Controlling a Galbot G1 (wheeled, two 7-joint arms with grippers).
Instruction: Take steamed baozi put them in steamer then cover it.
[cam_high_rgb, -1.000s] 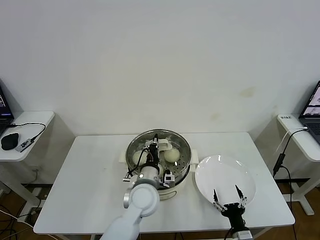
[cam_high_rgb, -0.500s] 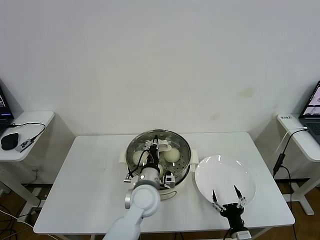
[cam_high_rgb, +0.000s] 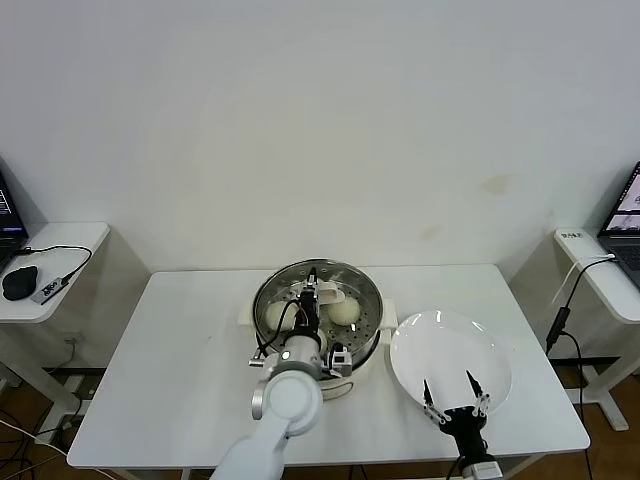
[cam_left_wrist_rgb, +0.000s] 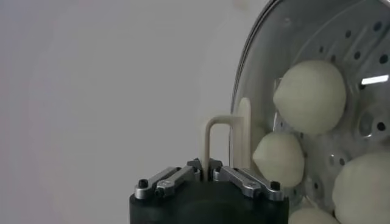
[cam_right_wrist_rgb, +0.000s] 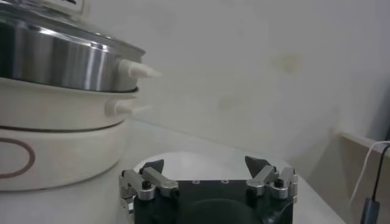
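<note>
The steamer (cam_high_rgb: 362, 338) stands mid-table, steel pot on a cream base. The cover (cam_high_rgb: 345, 277) lies over it, and I cannot tell whether it rests fully on the rim. My left gripper (cam_high_rgb: 309, 297) is starting to open at the cover's cream handle (cam_left_wrist_rgb: 242, 134), seen close in the left wrist view (cam_left_wrist_rgb: 207, 167). Through the glass I see the steamed baozi (cam_left_wrist_rgb: 309, 96) on the perforated tray, two of them clear in the head view (cam_high_rgb: 345, 311). My right gripper (cam_high_rgb: 452, 397) is open and empty over the front of the white plate (cam_high_rgb: 450, 345).
The white plate is bare, right of the steamer. In the right wrist view the steamer (cam_right_wrist_rgb: 58, 64) stands close to the plate (cam_right_wrist_rgb: 195, 159). Side desks with a mouse (cam_high_rgb: 17, 282) and cables flank the table.
My left gripper and the cover's handle have barely moved over the steamer. My right gripper has barely moved.
</note>
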